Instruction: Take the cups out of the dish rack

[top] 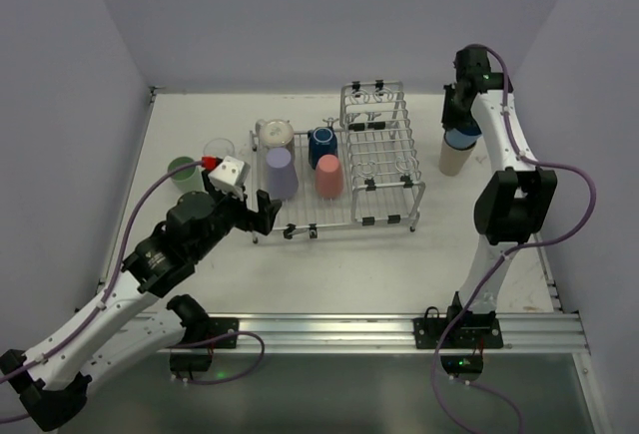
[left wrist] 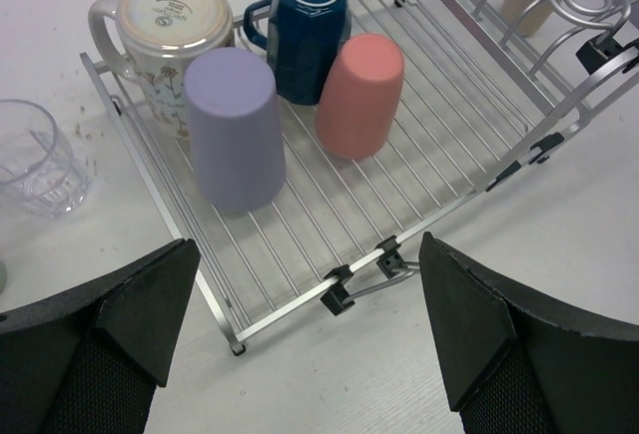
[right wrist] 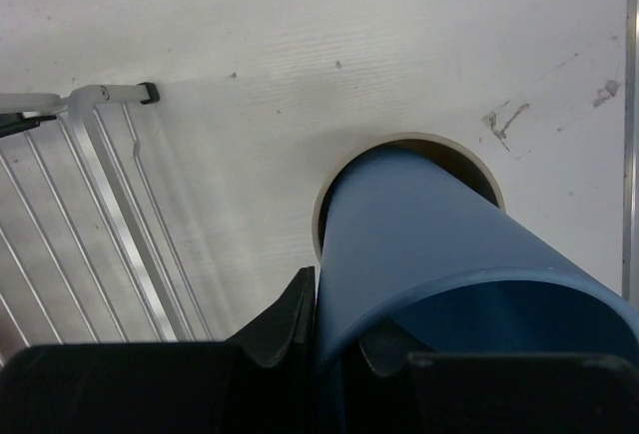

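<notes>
The silver wire dish rack [top: 384,187] stands mid-table. On its flat half sit four upside-down cups: a lavender tumbler [top: 281,173], a pink tumbler [top: 329,177], a dark blue mug [top: 321,145] and a speckled cream mug [top: 276,136]. They also show in the left wrist view: lavender [left wrist: 235,127], pink [left wrist: 360,95], dark blue [left wrist: 310,33], cream [left wrist: 170,35]. My left gripper [left wrist: 310,339] is open and empty, just in front of the rack's near-left edge [left wrist: 290,304]. My right gripper [right wrist: 339,329] is shut on a light blue cup [right wrist: 439,254], its base inside a tan cup [top: 455,157] right of the rack.
A clear glass [top: 219,150] and a pale green cup [top: 183,172] stand on the table left of the rack; the clear glass also shows in the left wrist view [left wrist: 38,160]. The rack's taller basket half [top: 377,105] holds no cups. Walls enclose the table on three sides.
</notes>
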